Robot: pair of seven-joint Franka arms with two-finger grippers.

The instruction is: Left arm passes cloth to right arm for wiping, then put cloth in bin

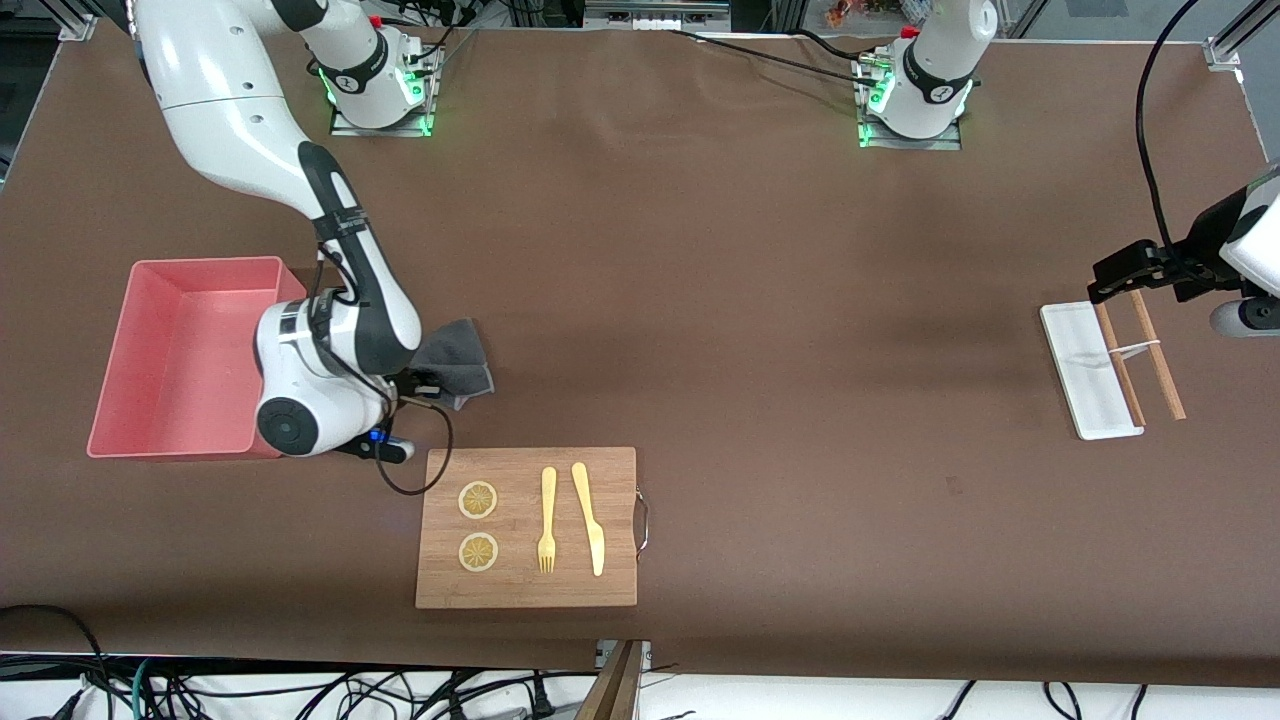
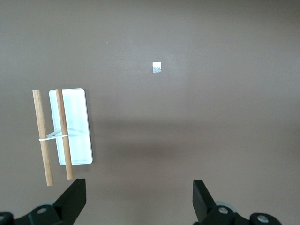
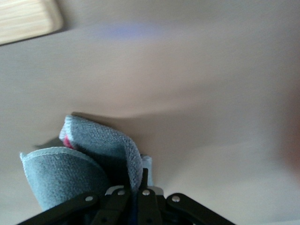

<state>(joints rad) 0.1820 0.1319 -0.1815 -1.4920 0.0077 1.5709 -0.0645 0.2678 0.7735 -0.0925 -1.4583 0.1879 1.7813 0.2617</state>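
Note:
The dark grey cloth (image 1: 455, 360) hangs folded from my right gripper (image 1: 425, 380), whose fingers are shut on it, just above the table between the pink bin (image 1: 150, 400) and the wooden board (image 1: 527, 528). In the right wrist view the cloth (image 3: 84, 159) drapes from the closed fingers (image 3: 137, 187). The pink bin stands at the right arm's end of the table, right beside the right arm's wrist. My left gripper (image 1: 1125, 275) is open and empty, up over the white tray at the left arm's end; its open fingertips (image 2: 75, 197) show in the left wrist view.
The wooden board holds two lemon slices (image 1: 478, 500), a fork (image 1: 547, 520) and a knife (image 1: 590, 520), nearer the front camera than the cloth. A small flat white tray (image 1: 1075, 385) with banded chopsticks (image 1: 1140, 360) lies at the left arm's end, also seen in the left wrist view (image 2: 77, 136).

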